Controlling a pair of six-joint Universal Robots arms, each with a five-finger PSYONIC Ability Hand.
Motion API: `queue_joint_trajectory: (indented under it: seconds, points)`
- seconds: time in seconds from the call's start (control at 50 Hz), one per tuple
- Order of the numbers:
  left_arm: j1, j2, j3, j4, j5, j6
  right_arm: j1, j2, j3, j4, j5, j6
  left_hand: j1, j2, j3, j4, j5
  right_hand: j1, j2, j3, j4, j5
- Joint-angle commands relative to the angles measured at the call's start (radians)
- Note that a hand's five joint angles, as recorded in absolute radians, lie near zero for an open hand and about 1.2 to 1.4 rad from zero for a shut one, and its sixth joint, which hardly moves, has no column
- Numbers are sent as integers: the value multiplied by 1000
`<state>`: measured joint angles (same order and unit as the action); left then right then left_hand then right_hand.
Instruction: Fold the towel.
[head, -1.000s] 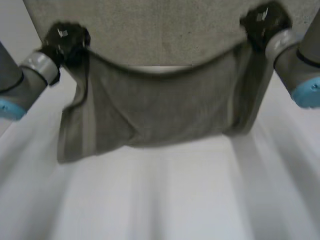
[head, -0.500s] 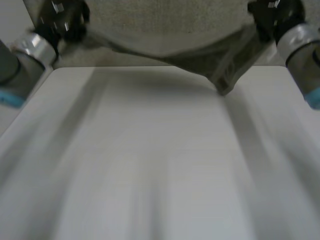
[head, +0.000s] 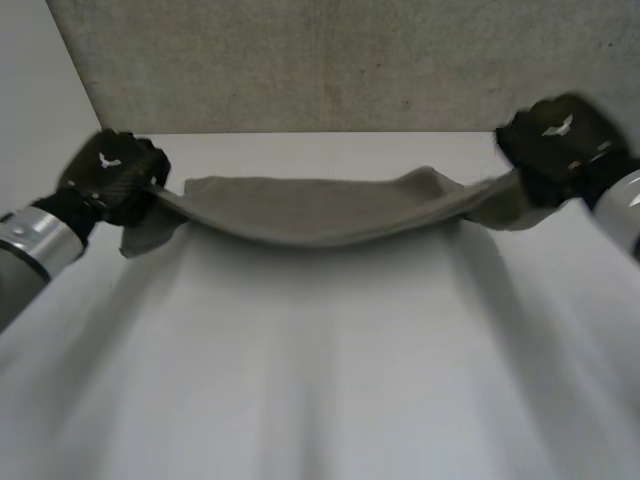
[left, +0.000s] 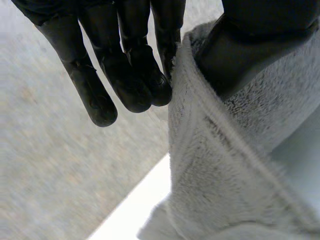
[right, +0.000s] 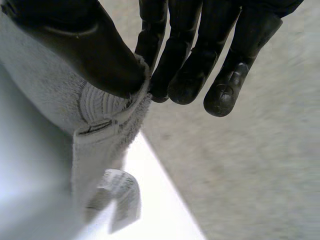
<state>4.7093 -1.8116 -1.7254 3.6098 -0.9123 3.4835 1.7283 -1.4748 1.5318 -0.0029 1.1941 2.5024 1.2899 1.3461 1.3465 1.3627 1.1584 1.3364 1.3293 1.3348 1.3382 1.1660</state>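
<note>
A grey towel (head: 320, 210) hangs stretched between my two hands, sagging a little in the middle just above the white table (head: 320, 380). My left hand (head: 112, 175) pinches the towel's left end; in the left wrist view the thumb (left: 260, 35) presses the fluffy cloth (left: 225, 165) against the straight fingers (left: 125, 70). My right hand (head: 560, 145) holds the right end; in the right wrist view its thumb (right: 85, 45) clamps the towel's edge (right: 100, 130) against the fingers (right: 195, 65). A loose end of the towel dangles below that corner.
A grey wall stands beyond the table's far edge (head: 330, 133). The table's near part stretches bare in front of the towel.
Both hands have swung the towel up and away, then brought it back down toward me; it now hangs stretched low over the table instead of draping below the hands.
</note>
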Motion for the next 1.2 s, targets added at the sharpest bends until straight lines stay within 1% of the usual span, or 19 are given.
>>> queue_joint_trajectory:
  seconds: [0.02, 0.1, 0.16, 0.2, 0.28, 0.32, 0.38, 0.42, 0.52, 0.86, 0.98, 1.0, 1.02, 1.04, 1.06, 1.08, 1.1, 1.12, 1.2]
  points:
    - [35, 207, -28, -16, 24, -43, -79, -167, -65, 167, -17, 0, 106, 50, 50, 34, 63, 60, 67, 61, 58, 56]
    - [43, 228, -7, -8, 27, -101, -118, -127, -107, 228, -76, -13, 106, 50, 50, 34, 63, 60, 67, 61, 58, 56]
    - [45, 221, 4, -5, 29, -113, -124, -75, -116, 230, -83, -16, 106, 50, 50, 34, 63, 60, 67, 61, 58, 56]
    - [46, 164, 36, -5, 26, -120, -124, 28, -159, 234, -88, -30, 106, 50, 50, 34, 63, 60, 67, 61, 58, 56]
    - [45, 49, 89, -11, 26, -113, -119, 113, -196, 238, -80, -54, 106, 50, 50, 34, 63, 60, 67, 61, 58, 56]
    - [41, -6, 122, -16, 24, -113, -107, 192, -241, 238, -58, -77, 106, 50, 50, 34, 63, 60, 67, 61, 58, 56]
    - [31, -114, 188, -22, 23, -112, -98, 232, -271, 234, -41, -79, 106, 50, 50, 34, 63, 60, 67, 61, 58, 56]
    - [19, -204, 254, -31, 15, -113, -73, 303, -314, 231, -4, -79, 106, 50, 50, 34, 63, 60, 67, 61, 58, 56]
    - [-4, -311, 361, -46, 1, -113, -39, 384, -381, 209, 47, -76, 106, 50, 50, 34, 63, 60, 67, 61, 58, 56]
    - [-69, -617, 707, -71, -65, -112, 20, 662, -568, 46, 143, -60, 106, 50, 50, 34, 63, 60, 67, 61, 58, 56]
    - [-87, -677, 768, -86, -85, -112, 30, 723, -618, 34, 153, -60, 106, 50, 50, 34, 63, 60, 67, 61, 58, 56]
    - [-93, -692, 782, -86, -89, -112, 31, 741, -633, 34, 153, -59, -73, -130, -130, -146, -116, 60, 67, 61, 58, 56]
    - [-97, -703, 794, -86, -94, -112, 31, 757, -645, 34, 154, -57, -424, -480, -481, -497, -467, 60, 67, 61, 58, 56]
    - [-97, -703, 794, -86, -94, -112, 31, 757, -645, 34, 154, -57, -428, -484, -484, -500, -471, 60, 67, 61, 58, 56]
    - [-97, -713, 805, -88, -100, -112, 31, 769, -654, 34, 153, -56, -829, -885, -885, -901, -872, -183, -176, -182, -185, -187]
    - [-97, -718, 811, -88, -111, -112, 33, 775, -663, 32, 154, -53, -1115, -1172, -1172, -1188, -1158, -721, -713, -719, -722, -725]
    - [-97, -718, 811, -88, -111, -112, 33, 775, -664, 32, 154, -53, -1115, -1172, -1172, -1188, -1158, -726, -719, -724, -728, -730]
    - [-98, -716, 814, -88, -126, -112, 37, 780, -670, 27, 160, -42, -1103, -1159, -1160, -1176, -1146, -1162, -1155, -1160, -1164, -1166]
    - [-98, -706, 814, -88, -145, -112, 42, 777, -679, 1, 179, -7, -1106, -1162, -1162, -1179, -1149, -1162, -1155, -1160, -1164, -1166]
